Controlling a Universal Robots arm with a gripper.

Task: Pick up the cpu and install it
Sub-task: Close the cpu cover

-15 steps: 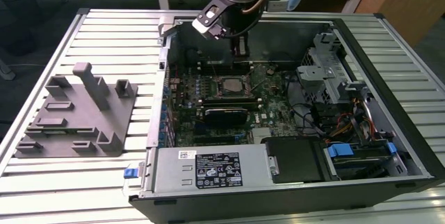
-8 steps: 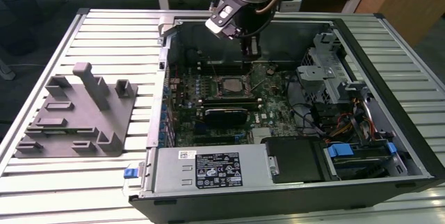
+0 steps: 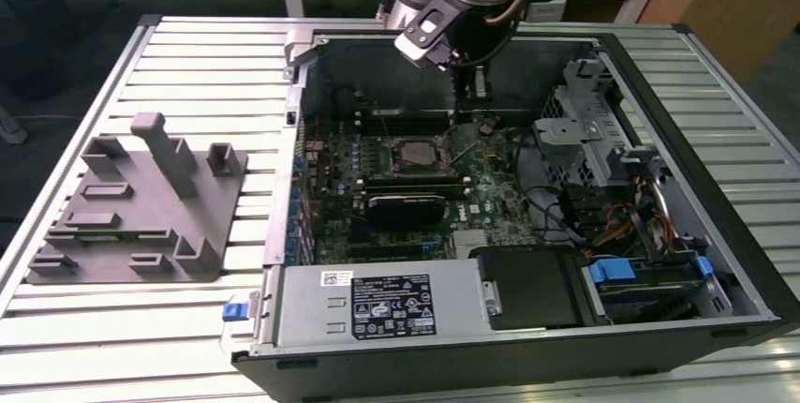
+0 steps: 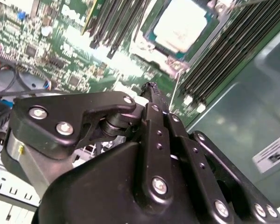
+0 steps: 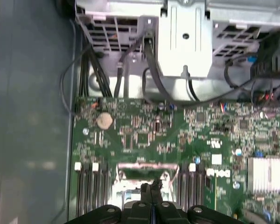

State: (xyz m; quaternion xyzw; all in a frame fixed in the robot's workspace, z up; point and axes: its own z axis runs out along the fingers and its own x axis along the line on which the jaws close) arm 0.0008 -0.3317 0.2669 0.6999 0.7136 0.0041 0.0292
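In the exterior view my arm comes down from the upper middle of the frame into the open computer case (image 3: 748, 244). The case lies on its side on the slatted table (image 3: 187, 56), so the motherboard (image 3: 332, 211) faces up and I can reach it from above. My tool (image 3: 479, 111) hangs inside the case near its far wall, just beyond the socket frame (image 3: 386, 155). The cpu (image 3: 410, 153) lies inside that frame, a little toward the exterior view's left of the tool and apart from it. A grey fixture (image 3: 138, 206) sits on the table at the exterior view's left, well apart from the case, and the grey power supply (image 3: 375, 305) lies along the case's lower edge, out of my way. In the second wrist view the tool (image 4: 151, 88) has its jaws drawn together with nothing between them. Past its tip the cpu (image 4: 179, 23) shows its silver-white top lying flat within the socket frame, with dark memory slots (image 4: 224, 51) beside it. I judge it is seated there, which is why I carry nothing. In the first wrist view the tool (image 5: 151, 187) is closed, tips meeting in front of the socket frame (image 5: 147, 164), and the metal drive cage (image 5: 184, 42) stands beyond the board. I appear to hover above the board, not touching it.
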